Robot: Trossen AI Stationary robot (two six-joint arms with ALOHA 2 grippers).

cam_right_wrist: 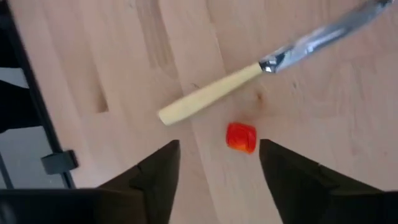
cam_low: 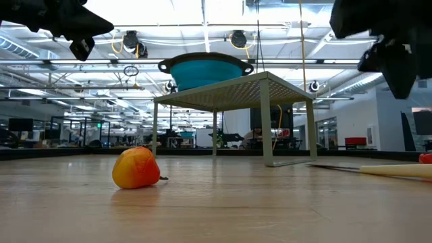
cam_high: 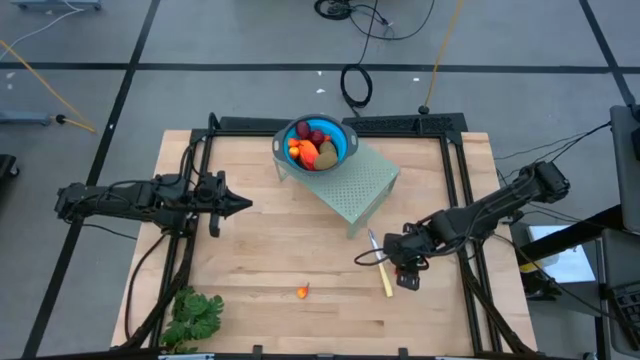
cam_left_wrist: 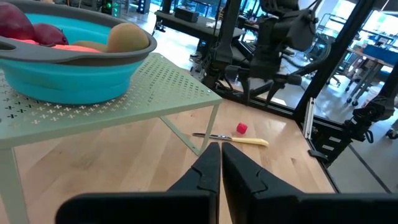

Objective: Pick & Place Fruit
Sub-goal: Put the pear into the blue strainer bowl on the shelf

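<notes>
Closest to the low camera is a little orange-red fruit (cam_low: pixel 137 168) sitting loose on the wooden counter (cam_high: pixel 290 250), around 6 o'clock from the blue bowl (cam_high: pixel 318 142). Most of the fruit is already piled in that bowl, up on the green perforated stand (cam_high: pixel 355 180) at 12 o'clock. The right pincer (cam_right_wrist: pixel 217 163) hangs wide open right over a tiny red bit (cam_right_wrist: pixel 240 137), with the yellow-handled knife (cam_right_wrist: pixel 211 94) just beside it. Left pincer (cam_left_wrist: pixel 220 167) is shut on nothing, parked over at 9 o'clock. My worry: that bit is small and roundish, so it could squirt out when the fingers close, or a finger clips the knife handle and drags it along. Leafy green bunch (cam_high: pixel 195 315) sits at 7 o'clock. The room behind looks like a big open lab, with ceiling lights and cables on the floor.
</notes>
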